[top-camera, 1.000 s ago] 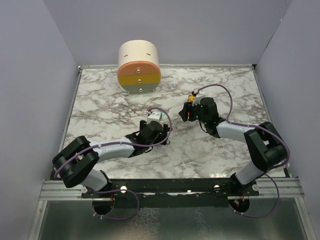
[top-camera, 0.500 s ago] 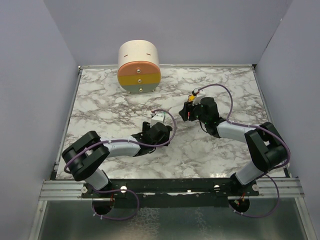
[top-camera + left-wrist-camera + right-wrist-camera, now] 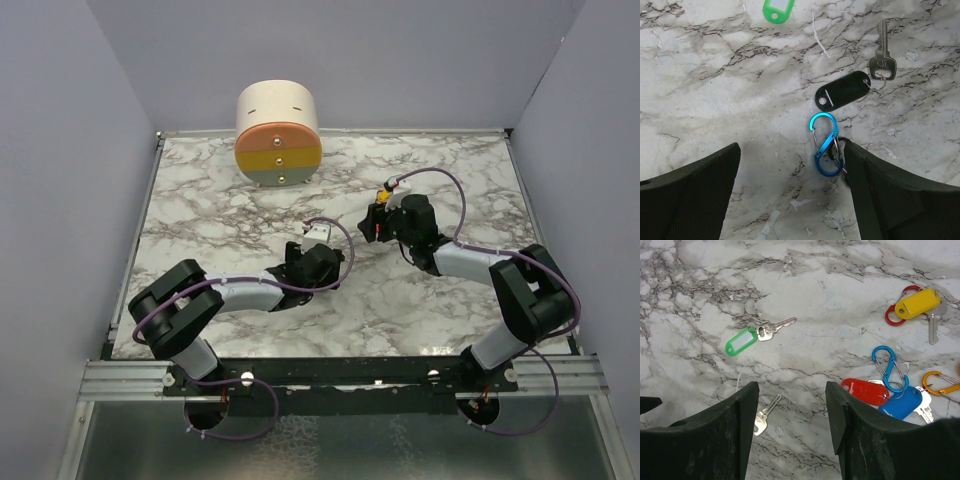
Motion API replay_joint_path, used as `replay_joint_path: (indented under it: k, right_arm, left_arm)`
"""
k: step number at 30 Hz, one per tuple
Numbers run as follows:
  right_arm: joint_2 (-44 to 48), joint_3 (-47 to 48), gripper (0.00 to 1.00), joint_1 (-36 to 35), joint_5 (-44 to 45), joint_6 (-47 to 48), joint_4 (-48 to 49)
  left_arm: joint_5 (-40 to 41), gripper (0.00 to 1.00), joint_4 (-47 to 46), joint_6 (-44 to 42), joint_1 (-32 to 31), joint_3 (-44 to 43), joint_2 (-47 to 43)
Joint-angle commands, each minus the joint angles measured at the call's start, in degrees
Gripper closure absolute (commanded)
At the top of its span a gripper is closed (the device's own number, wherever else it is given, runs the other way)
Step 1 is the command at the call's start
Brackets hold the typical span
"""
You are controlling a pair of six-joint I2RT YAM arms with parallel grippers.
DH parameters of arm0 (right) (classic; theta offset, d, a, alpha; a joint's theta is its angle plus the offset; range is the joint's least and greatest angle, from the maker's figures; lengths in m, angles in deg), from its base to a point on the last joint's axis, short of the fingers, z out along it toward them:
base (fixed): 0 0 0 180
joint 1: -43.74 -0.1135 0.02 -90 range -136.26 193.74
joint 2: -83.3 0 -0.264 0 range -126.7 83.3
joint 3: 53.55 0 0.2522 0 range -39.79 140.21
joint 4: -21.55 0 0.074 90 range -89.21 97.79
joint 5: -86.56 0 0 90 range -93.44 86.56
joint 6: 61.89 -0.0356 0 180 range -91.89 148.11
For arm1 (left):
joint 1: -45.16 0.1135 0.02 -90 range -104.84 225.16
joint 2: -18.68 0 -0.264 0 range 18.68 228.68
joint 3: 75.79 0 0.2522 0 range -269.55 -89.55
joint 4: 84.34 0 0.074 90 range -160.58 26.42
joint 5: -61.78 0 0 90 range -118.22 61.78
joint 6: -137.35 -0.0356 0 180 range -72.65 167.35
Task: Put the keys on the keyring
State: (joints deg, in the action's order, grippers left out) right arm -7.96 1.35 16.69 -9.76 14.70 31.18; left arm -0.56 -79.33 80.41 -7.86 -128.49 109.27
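Left hand (image 3: pixel 790 195) spread wide — blue clip (image 3: pixel 826 145) beside one finger, black tag (image 3: pixel 842 90) and key (image 3: pixel 882 55) just beyond.

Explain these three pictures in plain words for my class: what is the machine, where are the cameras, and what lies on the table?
It is two robot arms bolted at the near edge of a marble table. The wide picture looks down from above and behind them; a round drawer box stands at the far end. The other two come from wrist cameras, so the dark shapes at the bottom are each hand's own fingers. The left hand hangs open over a blue clip and a black-tagged key. The right hand is open too, above a green-tagged key, a yellow tag, a red tag and a blue tag. Nothing is held.
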Motion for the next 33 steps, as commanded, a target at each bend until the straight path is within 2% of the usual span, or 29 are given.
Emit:
replay_joint_path:
  k: [1,17,33]
  right_arm:
    - [1.1,0.3,0.44,-0.4,-0.9,0.4,0.0]
    - [1.0,0.3,0.44,-0.4,-1.0,0.3,-0.1]
    - [1.3,0.2,0.44,-0.4,-1.1,0.3,0.0]
  left_arm:
    - [2.5,0.13,-1.1,-0.1,0.2,-0.5,-0.5]
    - [1.5,0.13,-1.0,-0.2,4.6,3.0,-2.7]
    - [1.1,0.14,0.0,0.2,6.3,5.9,-7.4]
